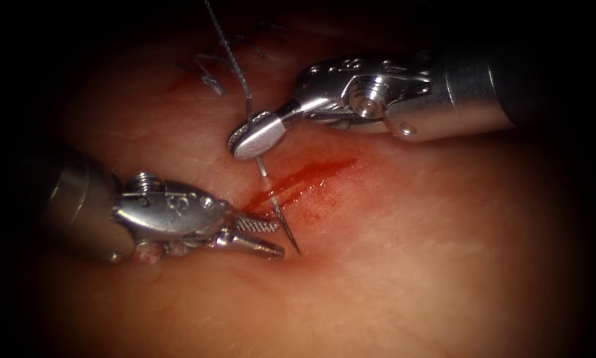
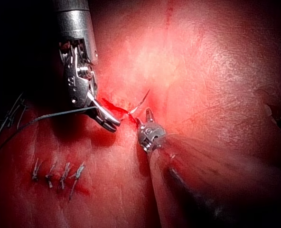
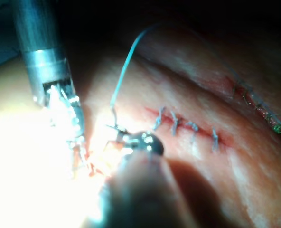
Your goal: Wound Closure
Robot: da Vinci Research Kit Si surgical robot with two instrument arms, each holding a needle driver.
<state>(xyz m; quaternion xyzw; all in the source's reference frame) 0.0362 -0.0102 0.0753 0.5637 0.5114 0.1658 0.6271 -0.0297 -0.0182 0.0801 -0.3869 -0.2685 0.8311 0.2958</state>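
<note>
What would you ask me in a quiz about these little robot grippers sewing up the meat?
1. True or false: the left gripper is shut on the needle.
2. What does the right gripper hold? A) the thread B) the needle C) the tissue
3. Fill in: the needle's tip pokes out of the tissue just past the cut, right beside the ___ gripper.

Key
1. False: it is open and holds nothing.
2. B: it is shut on the needle, towards the thread end.
3. left
</note>
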